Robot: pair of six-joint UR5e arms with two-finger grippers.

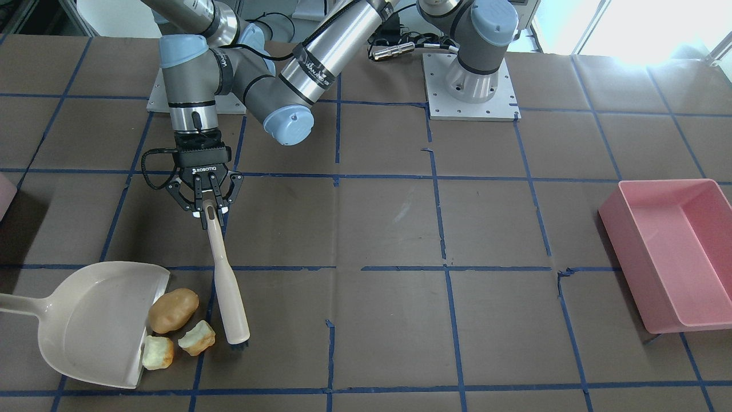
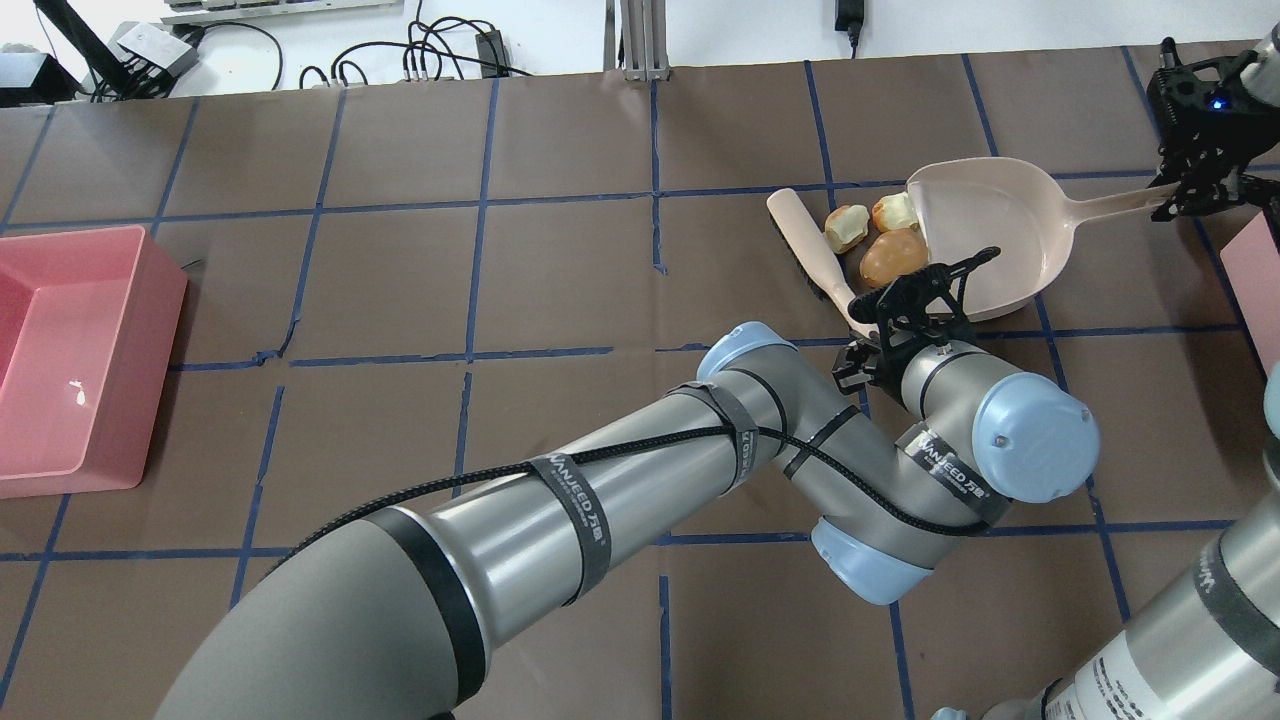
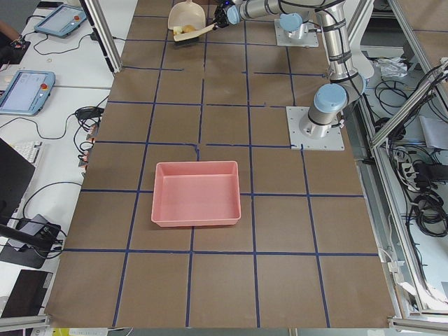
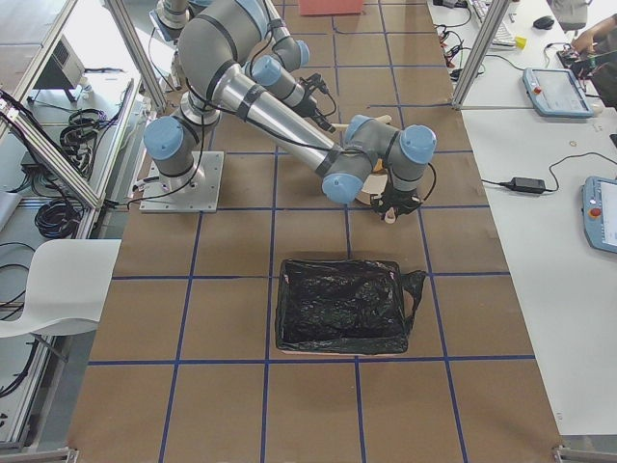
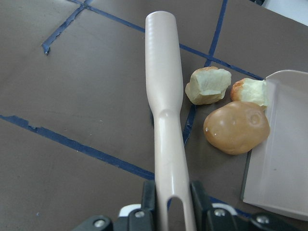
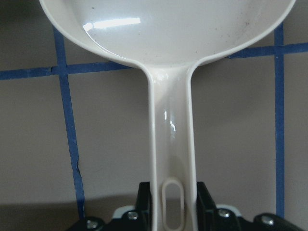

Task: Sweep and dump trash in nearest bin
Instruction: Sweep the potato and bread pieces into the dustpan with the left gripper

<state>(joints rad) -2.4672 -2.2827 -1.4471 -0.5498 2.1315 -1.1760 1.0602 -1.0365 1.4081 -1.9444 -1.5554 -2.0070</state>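
Left to right in the front-facing view. At the far left edge we see only a corner of the pale pink plastic bin (image 1: pixel 4 197), on the brown paper-covered desk (image 1: pixel 389 229) with its blue tape grid.

Right gripper (image 2: pixel 1168 196) is off that view's left edge. The overhead and right wrist views show its fingers clamped on the handle end of the beige plastic dustpan (image 1: pixel 97 320). The pan lies flat on the desk, mouth facing right.

Trash sits at the pan's mouth:
- The tan-brown potato-shaped lump (image 1: pixel 173 310) touches the lip.
- A pale yellow-green chunk with orange-brown crust (image 1: pixel 157 352) is against the lip just below it.
- A second such chunk (image 1: pixel 197 337) lies on the desk just right of both, apart from the pan.

Next is the beige plastic hand brush with dark bristles (image 1: pixel 226 280). Its head is down on the desk just beside the second chunk, handle slanting up toward the robot. Left gripper (image 1: pixel 207 210) has its fingers clenched on the handle's end.

Far right: a deeper-pink rectangular plastic tub (image 1: pixel 669 252), well apart from everything else.
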